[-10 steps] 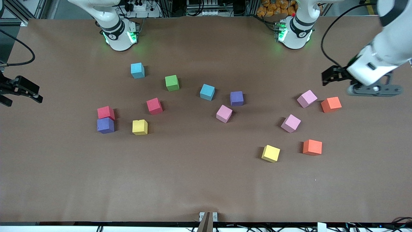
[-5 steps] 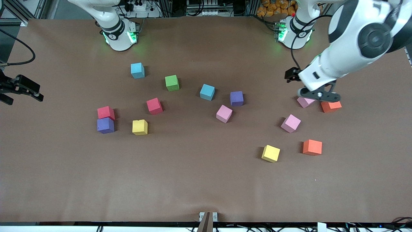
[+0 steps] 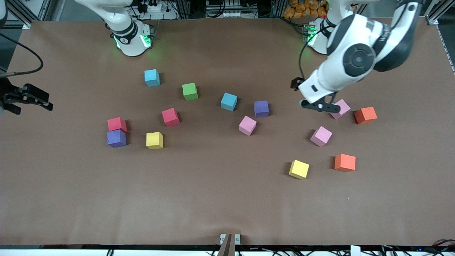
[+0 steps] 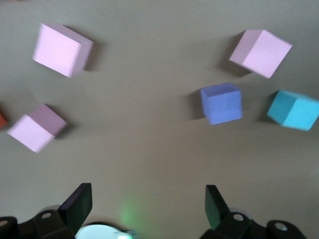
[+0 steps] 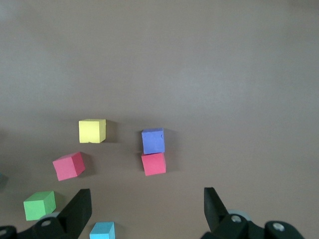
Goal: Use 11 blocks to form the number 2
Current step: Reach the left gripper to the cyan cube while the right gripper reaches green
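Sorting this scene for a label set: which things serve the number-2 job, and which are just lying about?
Job:
- the blocks, fourteen scattered, none placed
- left gripper, open, beside a pink block
- right gripper, open, waiting

Lying about:
- cables past the table

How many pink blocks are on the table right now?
3. One pink block lies beside the purple block, one sits near the orange block, and one is partly covered by the left gripper.

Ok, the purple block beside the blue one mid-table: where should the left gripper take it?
From straight above, fingers on two opposite side faces of the purple block. It sits flat and apart from the blue block and pink block, so there looks to be finger room. The left gripper is open.
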